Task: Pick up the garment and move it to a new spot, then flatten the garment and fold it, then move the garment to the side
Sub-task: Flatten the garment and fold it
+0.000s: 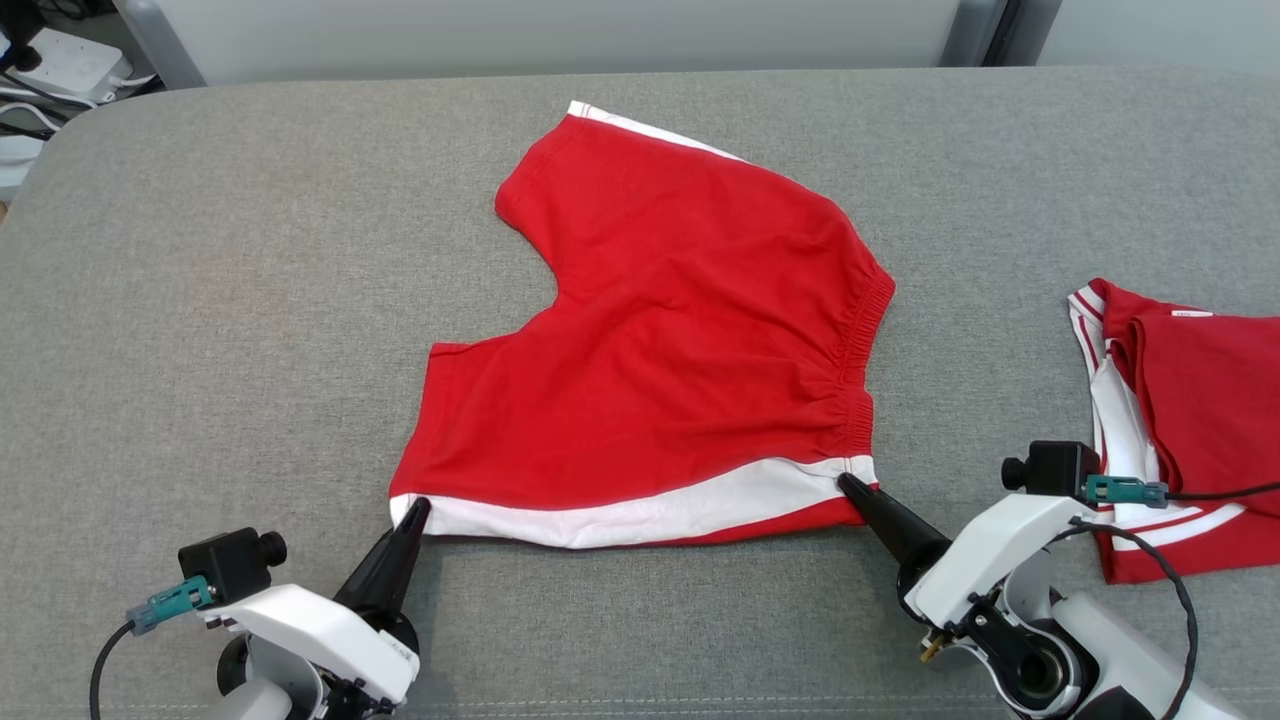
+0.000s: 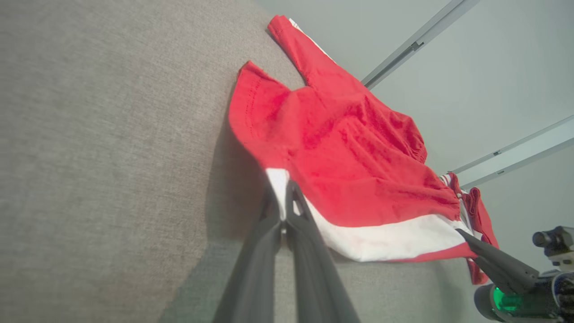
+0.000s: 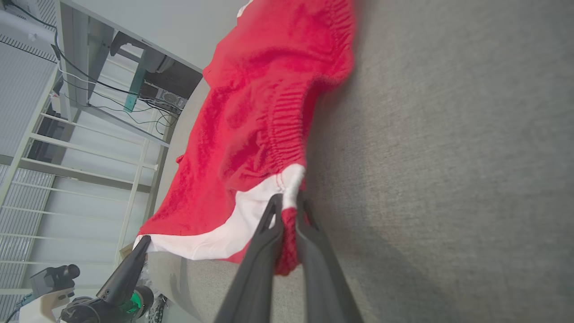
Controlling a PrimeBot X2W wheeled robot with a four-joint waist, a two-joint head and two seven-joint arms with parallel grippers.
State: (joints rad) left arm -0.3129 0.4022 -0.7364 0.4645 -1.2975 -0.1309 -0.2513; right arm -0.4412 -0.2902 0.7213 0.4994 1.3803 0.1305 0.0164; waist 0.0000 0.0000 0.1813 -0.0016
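- Left gripper [image 1: 418, 505]: fingers closed on the white-striped hem corner of the garment [image 1: 660, 340], at its near left.
- Garment: red shorts, spread over the middle of the grey padded surface [image 1: 200, 300], with both legs towards the left and the waistband on the right.
- Right gripper [image 1: 845, 482]: fingers pinched on the near waistband corner, where the white stripe ends.
- Second red-and-white garment [image 1: 1190, 420]: lies apart at the far right.
- Progress, as judged: the shorts appear placed and nearly flat, held taut along the near edge. Folding and moving them aside remain.
- Head view: gives the whole outline and both held corners.
- Left wrist view: shows cloth between the fingers and a shadow under the near edge, suggesting a slight lift.
- Right wrist view: shows the gathered elastic and red fabric bunched between the fingers, with shelving [image 3: 89, 148] beyond.
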